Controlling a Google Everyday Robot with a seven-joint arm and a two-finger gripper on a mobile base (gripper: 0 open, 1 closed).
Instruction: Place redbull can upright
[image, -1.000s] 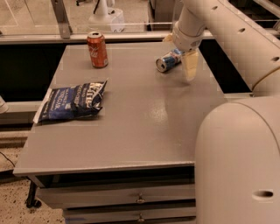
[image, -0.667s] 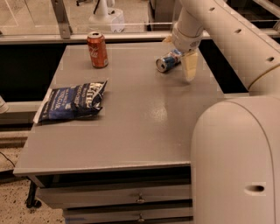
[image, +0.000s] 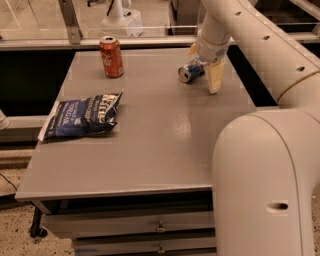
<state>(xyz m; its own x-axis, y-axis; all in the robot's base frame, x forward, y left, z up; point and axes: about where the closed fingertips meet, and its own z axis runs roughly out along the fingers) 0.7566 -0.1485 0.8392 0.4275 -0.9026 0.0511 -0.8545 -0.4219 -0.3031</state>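
The arm has shifted slightly left since a second ago: the gripper (image: 202, 70) is still hanging low over the far right part of the table (image: 150, 150), set around the rear end of the redbull can (image: 189, 72). That can is lying on its side on the tabletop, its silver top pointing left. The gripper is not pinching it yet. A red cola can (image: 111, 56) is standing upright at the far left, and a blue chip bag (image: 82, 116) is lying flat near the left edge.

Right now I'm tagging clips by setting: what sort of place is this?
Likely a robotics lab: a table with drawers holds a red soda can, a chip bag and the redbull can on its side near the far edge, the end effector at it.
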